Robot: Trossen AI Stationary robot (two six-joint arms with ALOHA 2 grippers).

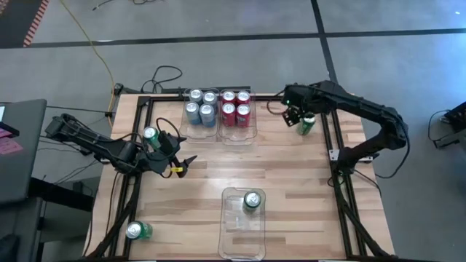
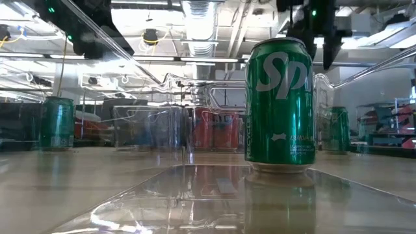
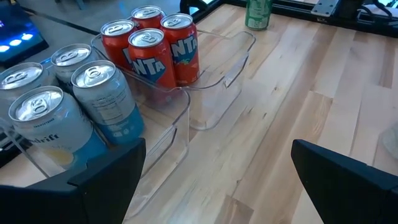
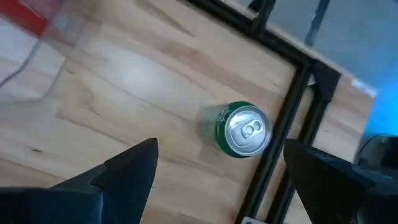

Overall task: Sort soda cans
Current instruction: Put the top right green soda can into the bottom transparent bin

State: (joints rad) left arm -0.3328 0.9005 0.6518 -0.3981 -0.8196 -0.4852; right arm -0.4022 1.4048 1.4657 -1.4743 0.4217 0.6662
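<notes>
Soda cans are being sorted: a green can [image 1: 307, 124] is standing at the desk's [image 1: 291, 175] two o'clock corner beneath the right gripper [image 1: 294, 114], fingers spread wide. Descending off-centre, it could be toppled. The left gripper [image 1: 180, 165] is being held open, empty.

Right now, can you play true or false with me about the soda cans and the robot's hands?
1. Four red cans sit together in a clear bin. True.
2. The near clear bin holds three green cans. False: it holds just one green can.
3. The right hand is squeezing a red can. False: it is open, above a green can standing near the table's right edge.
4. A green can stands at the table's near left corner. True.
5. The left hand is open and holds nothing. True.
6. The silver-blue cans are lying on their sides. False: they stand upright in their bin.
</notes>
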